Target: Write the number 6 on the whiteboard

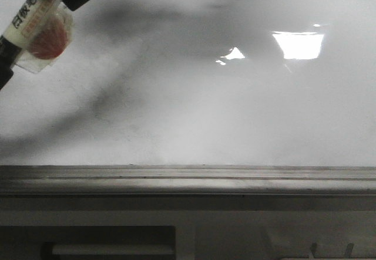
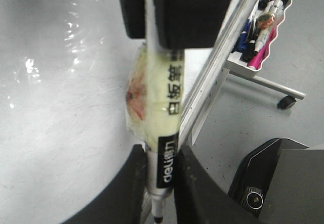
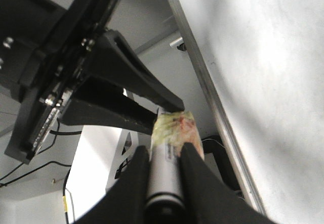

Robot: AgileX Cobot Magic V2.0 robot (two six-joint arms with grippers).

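The whiteboard fills the front view, glossy with grey smudges and light glare; no black marker line of the number 6 shows on it. A whiteboard marker, wrapped in yellowish tape with a red patch, hangs at the top left, off the board. My left gripper is shut on the marker near its nib end. My right gripper is shut on the marker's other end. The two grippers face each other along the marker. The board also shows in the left wrist view and the right wrist view.
A grey metal ledge runs along the board's lower edge. A white tray of several pens stands on a wheeled frame beside the board. A black device sits on the floor. Cables run by a white base.
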